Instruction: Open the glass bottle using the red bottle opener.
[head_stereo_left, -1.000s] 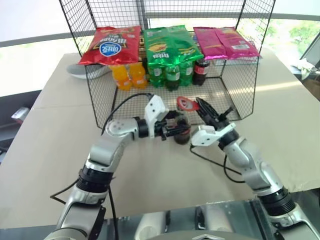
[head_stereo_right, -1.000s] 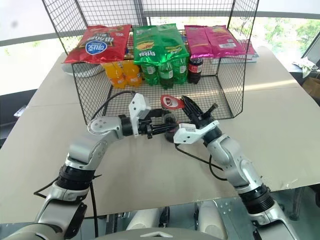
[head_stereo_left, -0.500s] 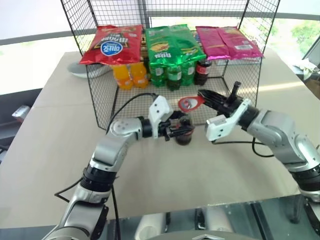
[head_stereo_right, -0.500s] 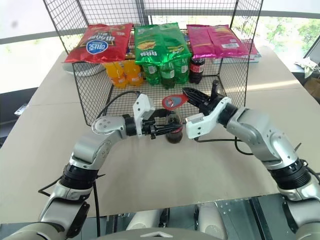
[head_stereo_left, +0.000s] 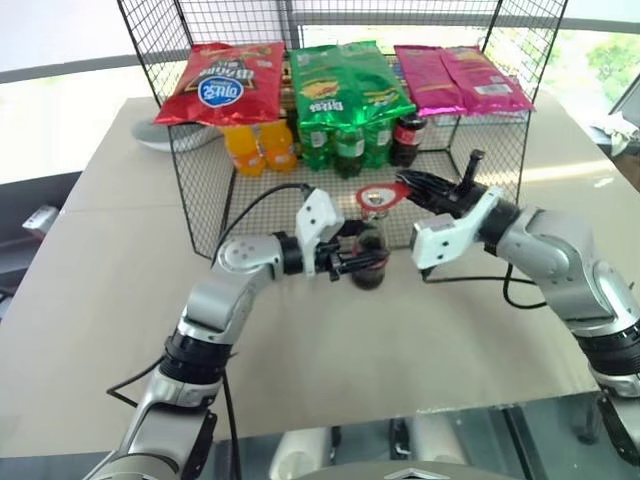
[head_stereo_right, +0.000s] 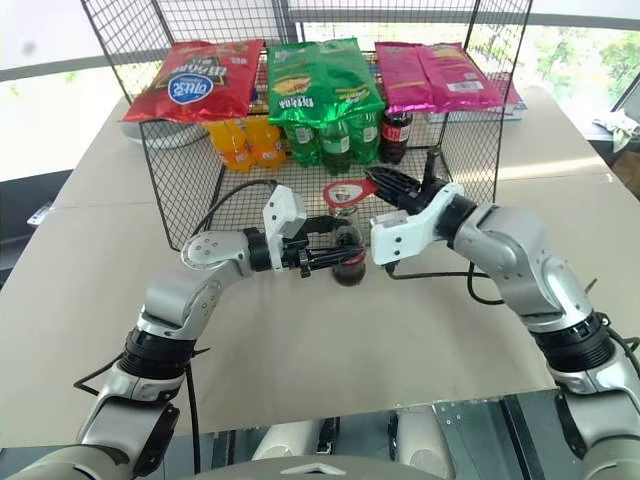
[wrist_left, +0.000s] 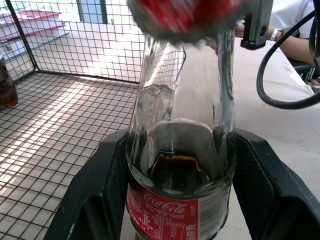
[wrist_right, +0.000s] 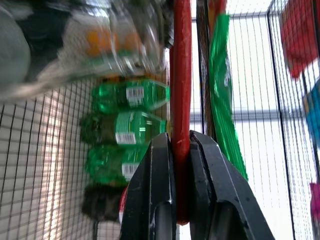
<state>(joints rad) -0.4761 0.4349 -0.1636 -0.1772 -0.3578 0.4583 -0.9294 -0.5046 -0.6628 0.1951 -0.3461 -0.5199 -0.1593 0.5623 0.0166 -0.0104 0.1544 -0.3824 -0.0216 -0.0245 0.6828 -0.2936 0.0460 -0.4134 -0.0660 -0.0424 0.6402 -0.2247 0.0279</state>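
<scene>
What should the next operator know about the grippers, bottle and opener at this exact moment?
Left gripper: closed around the glass bottle, holding it upright on the table, in front of the wire basket.
Right gripper: shut on the red bottle opener, handle pinched, ring head at the bottle's top.
Done: both things grasped, opener brought to the cap.
Left: seat the ring under the cap and lever it off; I can't tell if the cap is loosened.

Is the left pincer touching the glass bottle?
Touching. The left wrist view shows the left pincer with a finger pressed against each side of the glass bottle.
</scene>
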